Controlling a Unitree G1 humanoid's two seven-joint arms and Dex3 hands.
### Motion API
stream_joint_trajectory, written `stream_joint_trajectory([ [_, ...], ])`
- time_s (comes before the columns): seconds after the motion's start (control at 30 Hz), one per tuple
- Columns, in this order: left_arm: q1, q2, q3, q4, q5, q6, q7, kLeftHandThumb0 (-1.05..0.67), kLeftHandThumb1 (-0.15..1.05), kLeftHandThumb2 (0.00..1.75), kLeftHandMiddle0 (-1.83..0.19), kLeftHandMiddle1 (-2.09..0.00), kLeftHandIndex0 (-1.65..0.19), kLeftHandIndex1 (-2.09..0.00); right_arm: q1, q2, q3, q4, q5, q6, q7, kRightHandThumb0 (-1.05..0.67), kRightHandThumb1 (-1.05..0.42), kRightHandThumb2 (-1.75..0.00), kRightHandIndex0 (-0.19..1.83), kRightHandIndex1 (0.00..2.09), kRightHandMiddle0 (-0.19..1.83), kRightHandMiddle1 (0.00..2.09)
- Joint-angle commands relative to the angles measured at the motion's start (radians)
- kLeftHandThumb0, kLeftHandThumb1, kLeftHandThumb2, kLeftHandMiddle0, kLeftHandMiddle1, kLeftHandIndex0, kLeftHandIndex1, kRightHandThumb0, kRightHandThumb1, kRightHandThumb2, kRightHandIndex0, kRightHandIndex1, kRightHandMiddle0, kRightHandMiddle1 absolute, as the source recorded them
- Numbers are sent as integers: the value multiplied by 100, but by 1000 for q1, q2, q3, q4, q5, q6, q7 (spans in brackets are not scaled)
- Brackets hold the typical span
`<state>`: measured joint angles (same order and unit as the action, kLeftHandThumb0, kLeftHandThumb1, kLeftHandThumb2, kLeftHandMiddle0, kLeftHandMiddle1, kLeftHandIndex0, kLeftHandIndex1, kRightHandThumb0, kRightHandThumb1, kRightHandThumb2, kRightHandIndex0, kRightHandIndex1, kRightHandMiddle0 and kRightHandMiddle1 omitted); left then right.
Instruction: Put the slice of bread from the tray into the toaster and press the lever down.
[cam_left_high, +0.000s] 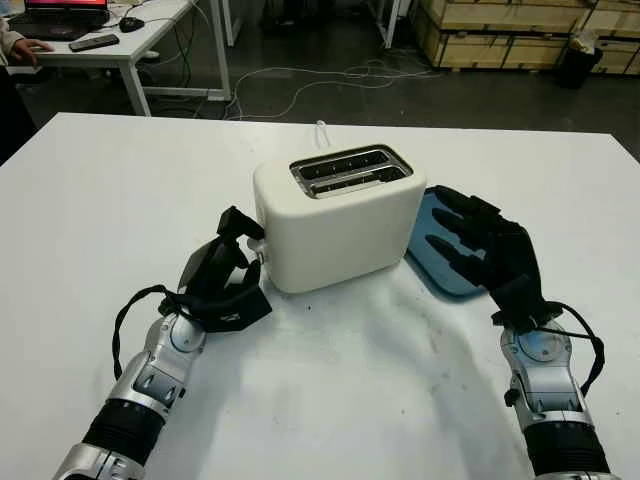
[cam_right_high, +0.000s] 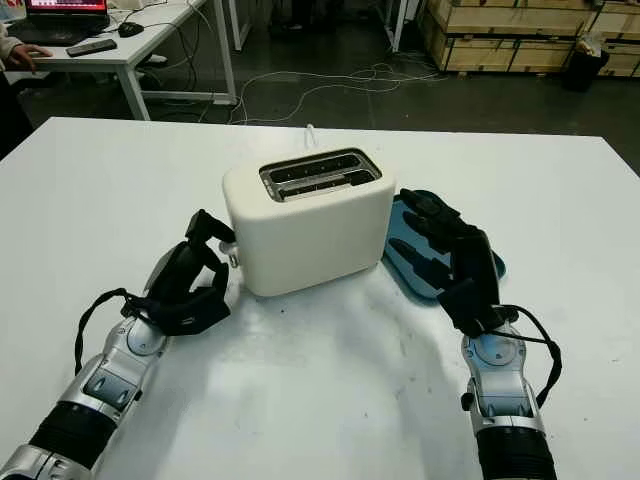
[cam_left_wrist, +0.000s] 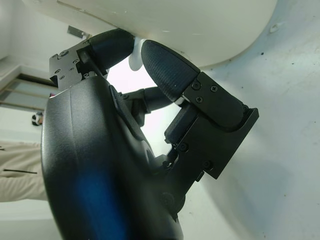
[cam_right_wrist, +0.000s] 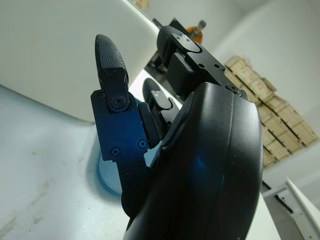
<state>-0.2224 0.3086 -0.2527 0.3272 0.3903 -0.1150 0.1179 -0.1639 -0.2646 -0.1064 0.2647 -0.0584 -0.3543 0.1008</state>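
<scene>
Left eye view: a cream-white, round-cornered two-slot toaster stands on the white desk, directly ahead of and between the two arms. The left robot hand is at the toaster's near end, its black fingertips curled and pinching the small white lever knob. The right robot hand hangs above the flat blue plastic tray, which lies touching the toaster's far side; this hand is uncurled and holds nothing. No slice of bread is seen on the uncovered part of the tray beneath that hand; the metal-rimmed slots look dark, and whether the slice sits down inside them cannot be told. Probable risks: the smooth knob may slip from the pinch under an off-axis push, so that the lever fails to latch; a hard downward press at one end may also tip or slide the light toaster toward the tray.
</scene>
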Motion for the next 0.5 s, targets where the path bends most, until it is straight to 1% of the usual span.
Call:
stream_joint_trajectory([
  [0.0,61,-36,-72,46,48,-11,-24,-71,57,169,-22,-175,0,-175,-10,-3,2,-10,-1,4,-3,-53,-92,-9,67,0,64,0],
  [0.07,65,-26,-53,9,52,-30,17,-75,63,161,-10,-175,0,-175,-13,-3,1,-7,1,-2,-2,-52,-92,-9,67,0,64,0],
  [0.13,77,-15,-21,-61,69,-23,62,-78,76,136,-2,-175,0,-168,-14,-8,-2,-19,3,9,2,-51,-92,-8,66,0,62,0],
  [0.23,84,19,25,-167,101,-1,83,-79,81,118,0,-175,0,-158,-17,-15,-12,-47,27,33,19,-49,-92,-7,64,0,60,0],
  [0.27,83,34,49,-201,102,-3,83,-78,81,115,0,-175,0,-158,-20,-18,-17,-55,38,38,27,-48,-92,-7,64,0,60,0],
  [0.33,75,67,95,-252,110,-20,91,-75,77,113,0,-175,0,-156,-29,-30,-26,-65,53,41,45,-47,-92,-6,61,0,58,0],
  [0.43,60,103,149,-286,128,-38,113,-74,73,111,0,-175,0,-155,-47,-58,-36,-62,64,28,72,-47,-92,-6,59,0,56,0],
  [0.47,55,115,165,-294,138,-40,119,-76,74,107,0,-175,0,-156,-54,-68,-40,-57,69,20,84,-47,-92,-5,58,0,55,0],
])
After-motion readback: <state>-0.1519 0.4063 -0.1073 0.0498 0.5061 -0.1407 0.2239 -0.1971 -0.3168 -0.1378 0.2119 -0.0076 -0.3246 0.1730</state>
